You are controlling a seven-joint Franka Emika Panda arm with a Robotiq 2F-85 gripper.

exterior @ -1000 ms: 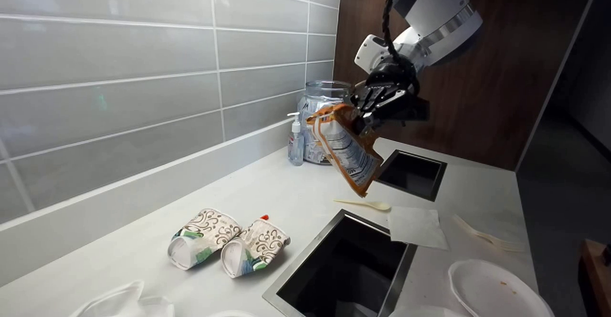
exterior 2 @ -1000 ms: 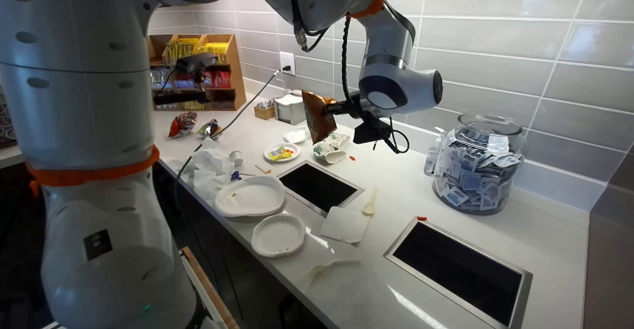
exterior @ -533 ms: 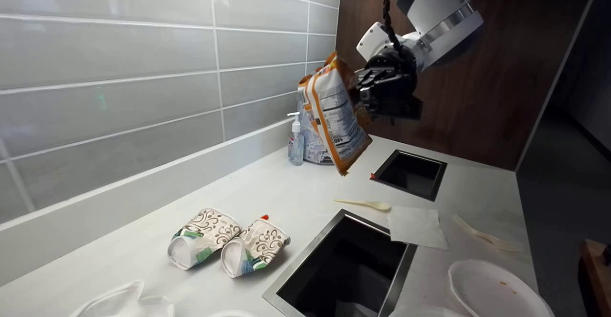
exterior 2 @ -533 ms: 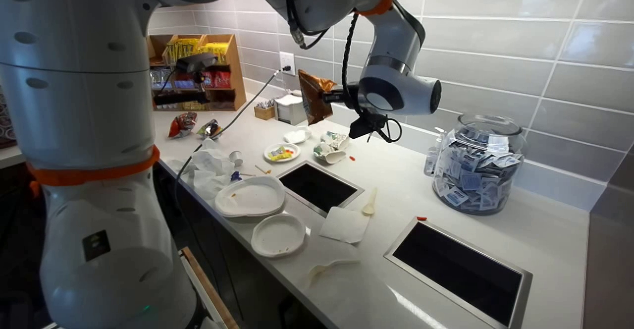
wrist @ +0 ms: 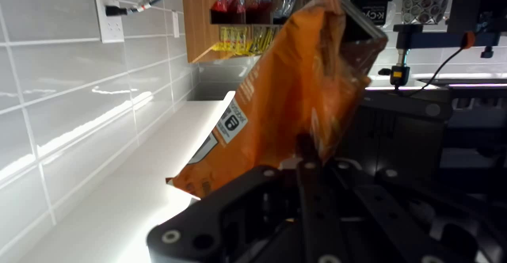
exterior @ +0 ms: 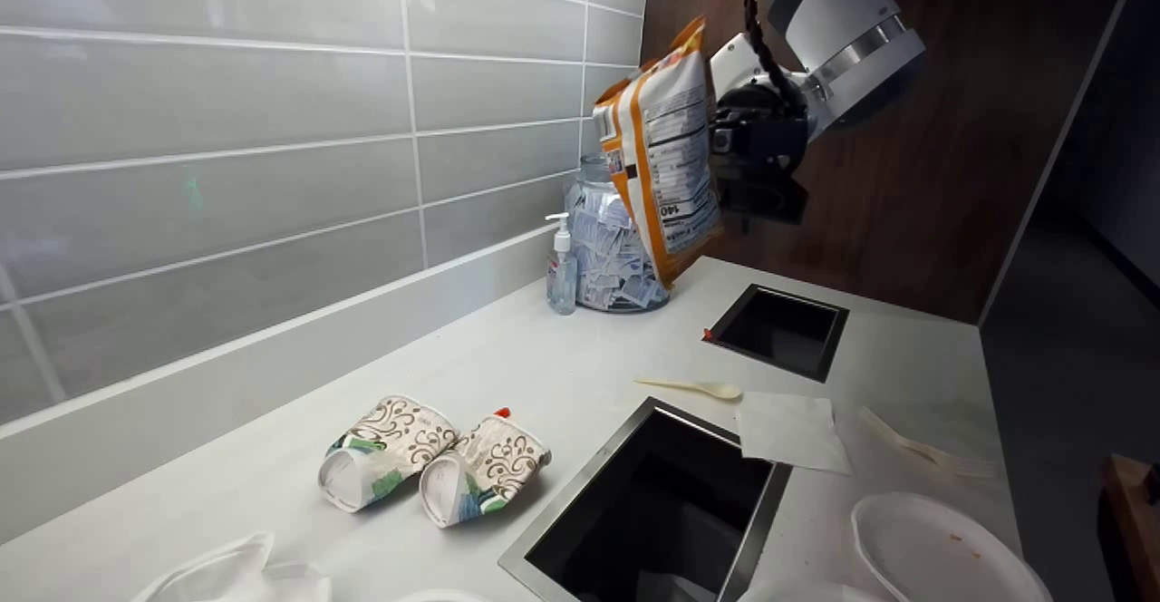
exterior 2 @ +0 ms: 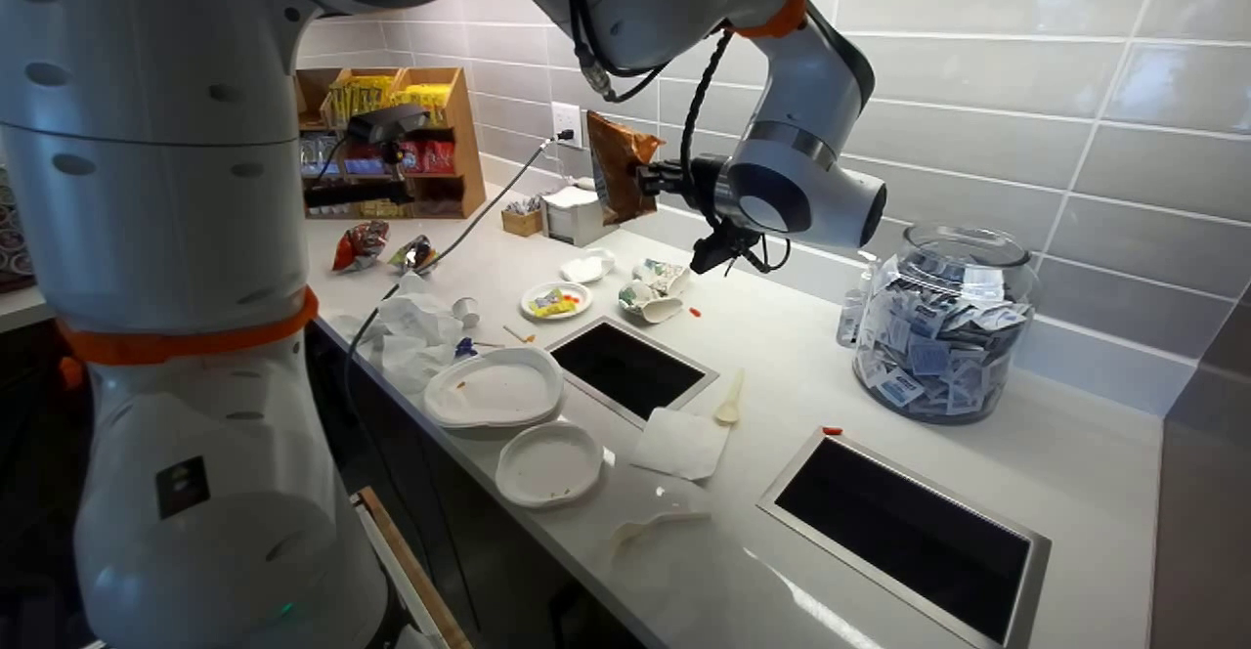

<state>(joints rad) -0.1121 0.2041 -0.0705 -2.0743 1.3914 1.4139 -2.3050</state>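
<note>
An orange and white snack bag (exterior: 669,153) hangs in the air above the counter, its printed back with the nutrition panel showing in an exterior view. My gripper (exterior 2: 647,178) is shut on it, pinching a fold of the foil. In the wrist view the orange bag (wrist: 273,108) rises out of the closed gripper (wrist: 315,152) and covers the middle of the picture; the fingertips are dark and partly buried in the foil. Behind the bag stands a glass jar of packets (exterior: 607,257), with a pump bottle (exterior: 562,271) beside it.
Two rectangular openings (exterior 2: 625,366) (exterior 2: 904,532) with metal frames are set in the counter. Crumpled paper cups (exterior: 485,470), a spoon (exterior: 698,389), a napkin (exterior: 788,430), a fork (exterior: 924,446) and white plates (exterior 2: 550,463) lie around. A tiled wall (exterior: 227,176) runs along the back.
My gripper has risen with the bag still in it. The bag has swung to a more upright stance, uncovering more of the jar and the far opening behind it.
</note>
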